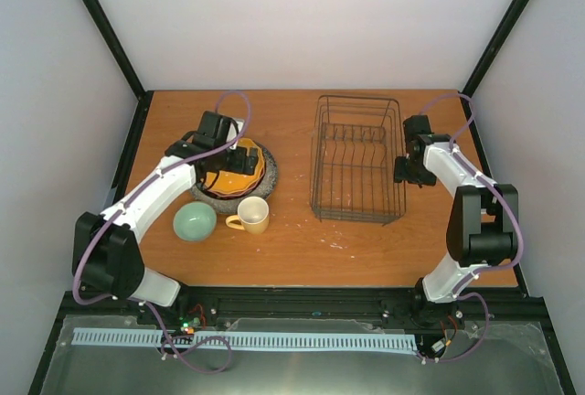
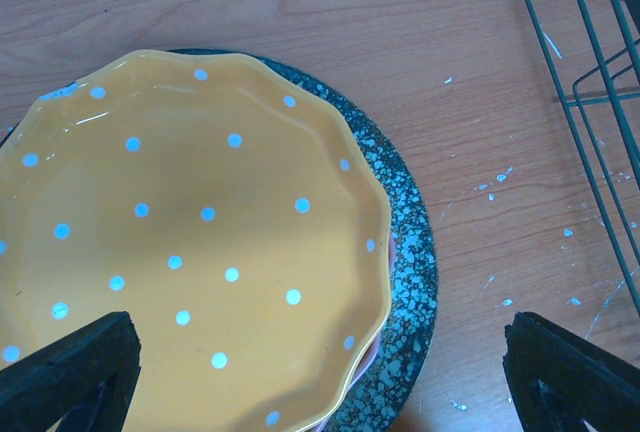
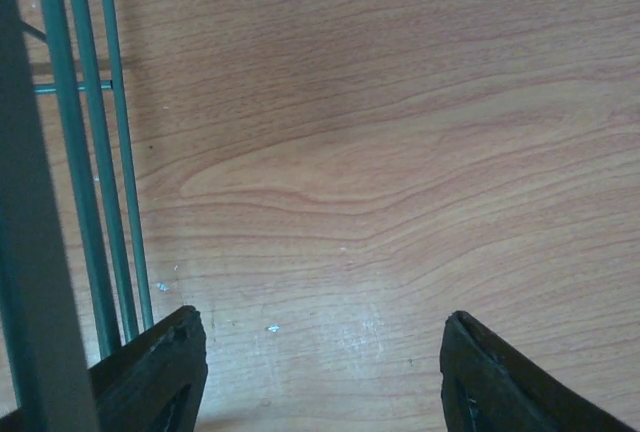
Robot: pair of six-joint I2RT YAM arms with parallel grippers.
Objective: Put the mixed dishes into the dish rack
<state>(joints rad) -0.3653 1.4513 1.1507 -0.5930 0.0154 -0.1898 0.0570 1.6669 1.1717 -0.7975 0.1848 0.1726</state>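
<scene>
The orange white-dotted scalloped plate (image 2: 200, 232) lies on top of the large grey speckled plate (image 2: 410, 282). A thin pinkish edge of another plate (image 2: 372, 352) shows between them. My left gripper (image 2: 320, 352) hangs open just above this stack (image 1: 259, 168), holding nothing. In front of the stack stand the yellow mug (image 1: 253, 215) and the pale green bowl (image 1: 195, 221). The dark green wire dish rack (image 1: 358, 157) holds no dishes. My right gripper (image 3: 320, 337) is open over bare wood, just right of the rack's bars (image 3: 78, 152).
The wooden table (image 1: 302, 240) is closed in by white walls with black corner posts. In the top view my right gripper (image 1: 407, 171) sits close against the rack's right side. The rack's corner (image 2: 590, 92) shows at the right of the left wrist view.
</scene>
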